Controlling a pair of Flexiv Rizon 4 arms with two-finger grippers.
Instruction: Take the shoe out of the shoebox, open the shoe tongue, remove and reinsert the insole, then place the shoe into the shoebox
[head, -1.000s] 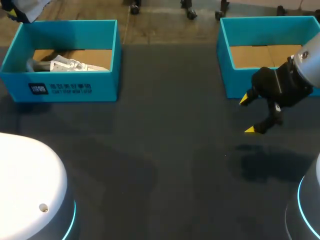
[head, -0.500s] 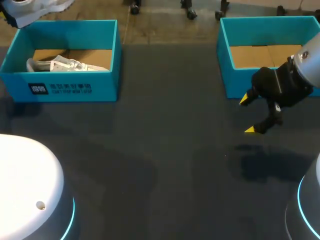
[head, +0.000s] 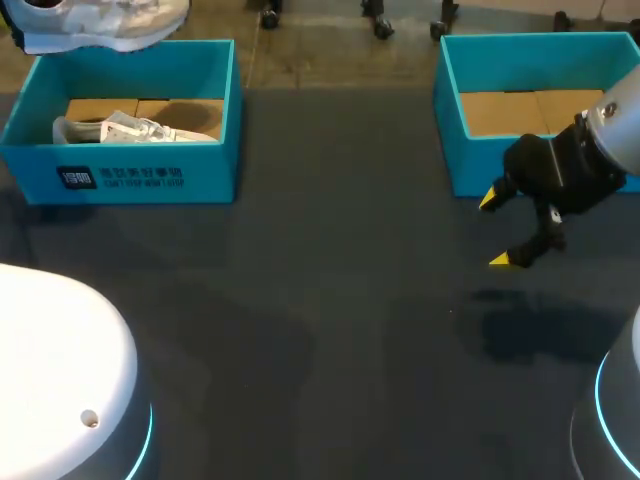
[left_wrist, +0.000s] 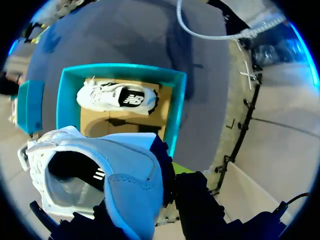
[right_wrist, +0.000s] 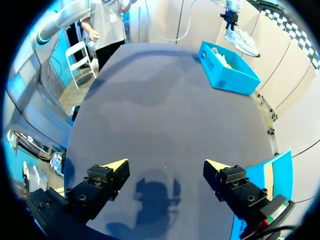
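Note:
A white shoe (head: 100, 25) hangs in the air above the back edge of the left teal shoebox (head: 130, 165). In the left wrist view my left gripper (left_wrist: 162, 175) is shut on the heel wall of this shoe (left_wrist: 100, 175), with one yellow tip (left_wrist: 181, 168) showing beside it. A second white shoe (left_wrist: 117, 97) lies on the cardboard floor of the box (left_wrist: 172, 115) below, and it also shows in the head view (head: 135, 130). My right gripper (head: 497, 230) stands open and empty in front of the right shoebox (head: 450, 130), over bare table (right_wrist: 166, 165).
The right teal shoebox holds only its cardboard floor (head: 520, 110). The dark table mat (head: 330, 300) stretches between and in front of the two boxes. From the right wrist, the left box (right_wrist: 227, 72) lies far ahead with the lifted shoe (right_wrist: 240, 37) above it.
The lifted shoe has moved rightward into the head view above the left box. My right arm and its gripper have kept still.

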